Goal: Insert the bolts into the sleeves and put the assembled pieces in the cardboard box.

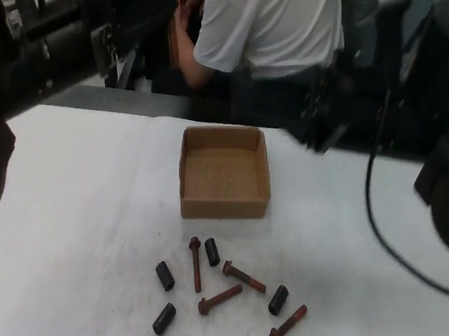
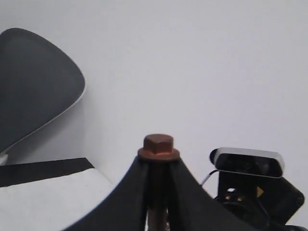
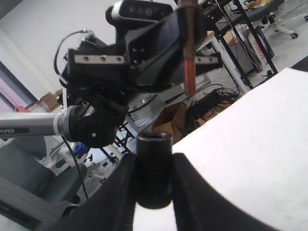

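- Your left gripper (image 2: 158,161) is clamped on a rusty bolt (image 2: 159,145). Its fingers (image 2: 130,192) press the shank from both sides, just under the hex head, and the head stands proud of the fingertips.
- Your right gripper (image 3: 154,158) is clamped on a black sleeve (image 3: 154,175). One finger is on each side of it, and the open end sticks out past the fingertips.
- In the right wrist view the bolt's shank hangs out of the left gripper with its tip pointing down toward the sleeve's open end. The tip is near the sleeve and off to one side of its bore. There's a clear gap, so the two aren't touching and nothing is inserted yet.
- Both grippers are held up off the white counter (image 1: 80,224). In the right wrist view the counter runs behind the right gripper.
- The cardboard box (image 1: 221,208) sits on the counter between the two arms, well apart from both grippers. It's open at the top, and I can't see any parts inside.
- Four loose bolts (image 1: 195,264), (image 1: 244,276), (image 1: 219,298), (image 1: 288,324) lie flat on the counter, on the nearer side of the box and clear of both grippers.
- Four loose sleeves (image 1: 212,252), (image 1: 165,276), (image 1: 164,318), (image 1: 277,300) lie among those bolts. None has a bolt in it.
- In the left wrist view a small camera (image 2: 246,161) on dark hardware sits just beyond the left gripper.
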Controlling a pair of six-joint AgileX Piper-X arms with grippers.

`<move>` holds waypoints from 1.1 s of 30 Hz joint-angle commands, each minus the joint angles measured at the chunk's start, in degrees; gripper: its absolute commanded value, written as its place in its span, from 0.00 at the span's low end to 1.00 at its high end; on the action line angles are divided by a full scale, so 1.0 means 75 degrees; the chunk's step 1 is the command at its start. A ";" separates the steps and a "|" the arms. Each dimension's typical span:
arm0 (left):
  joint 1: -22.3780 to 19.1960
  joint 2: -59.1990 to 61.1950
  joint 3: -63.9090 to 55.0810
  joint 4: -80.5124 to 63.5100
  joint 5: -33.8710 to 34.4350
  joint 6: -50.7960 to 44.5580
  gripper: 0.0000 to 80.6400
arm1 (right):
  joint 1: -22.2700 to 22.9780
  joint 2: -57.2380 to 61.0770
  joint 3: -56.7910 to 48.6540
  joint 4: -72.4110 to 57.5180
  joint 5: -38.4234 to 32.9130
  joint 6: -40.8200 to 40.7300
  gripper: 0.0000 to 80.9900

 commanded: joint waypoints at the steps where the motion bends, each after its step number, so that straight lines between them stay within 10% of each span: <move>1: -0.0039 -0.0030 -0.0041 -0.0219 0.0370 -0.0010 0.00 | 0.0345 -0.0062 0.0234 -0.0120 0.0560 -0.0165 0.01; 16: -0.0047 -0.0030 -0.0028 -0.0201 0.1597 0.0278 0.00 | 0.0583 0.0017 0.0453 -0.0469 0.1203 -0.0083 0.01; 33: -0.0529 -0.0030 -0.0044 -0.0777 0.0634 0.0393 0.00 | 0.0958 0.0360 0.0453 -0.0534 0.1477 -0.0196 0.01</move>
